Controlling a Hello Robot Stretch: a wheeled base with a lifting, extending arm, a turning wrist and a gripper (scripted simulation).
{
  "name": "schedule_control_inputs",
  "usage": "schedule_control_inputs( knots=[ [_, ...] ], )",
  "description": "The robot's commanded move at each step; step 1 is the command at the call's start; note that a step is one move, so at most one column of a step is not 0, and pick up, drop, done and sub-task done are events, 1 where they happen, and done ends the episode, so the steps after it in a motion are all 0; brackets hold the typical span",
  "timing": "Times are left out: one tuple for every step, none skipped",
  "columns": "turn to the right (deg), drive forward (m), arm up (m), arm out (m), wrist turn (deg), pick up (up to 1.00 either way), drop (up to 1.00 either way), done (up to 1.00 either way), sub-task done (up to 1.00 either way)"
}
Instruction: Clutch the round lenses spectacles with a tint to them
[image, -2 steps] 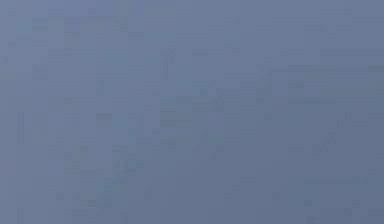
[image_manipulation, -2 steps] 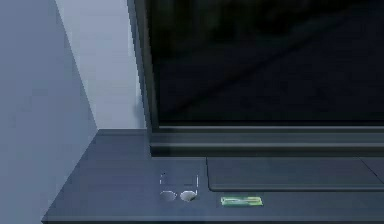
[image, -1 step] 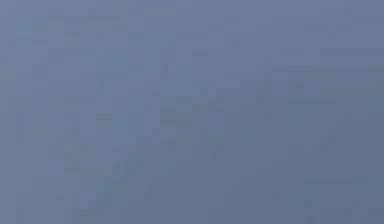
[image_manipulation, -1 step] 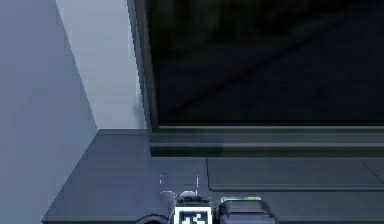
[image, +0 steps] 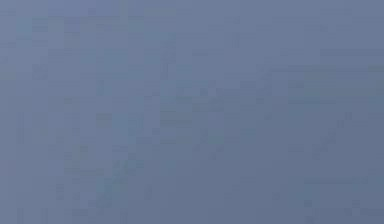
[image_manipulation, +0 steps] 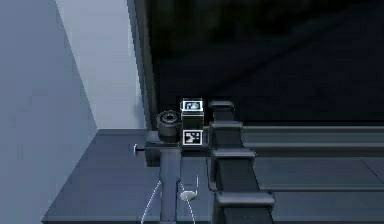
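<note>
My pincer (image_manipulation: 168, 188) hangs at the end of my arm (image_manipulation: 236, 172), before a dark pane (image_manipulation: 270, 60) and above a grey surface (image_manipulation: 105, 170). At its fingers show thin pale wires (image_manipulation: 190, 192). I cannot tell whether these are the spectacles, whether I hold anything, or how wide the pincer stands.

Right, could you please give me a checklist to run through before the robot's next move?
1. Claw in sight: ok, left of the arm's end.
2. Tinted spectacles identified: cannot tell; what lies at the claw is too small to name.
3. Claw's load: cannot tell; a grey surface lies behind it.
4. Room ahead: probably not ok; a blue-grey wall faces the forward view.
5. Clearance from the dark panel beyond the arm: cannot tell.
</note>
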Motion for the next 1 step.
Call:
schedule_control_inputs(
  knots=[
    [0.0,0.0,0.0,0.0,45.0,0.0,0.0,0.0,0.0]
  ],
)
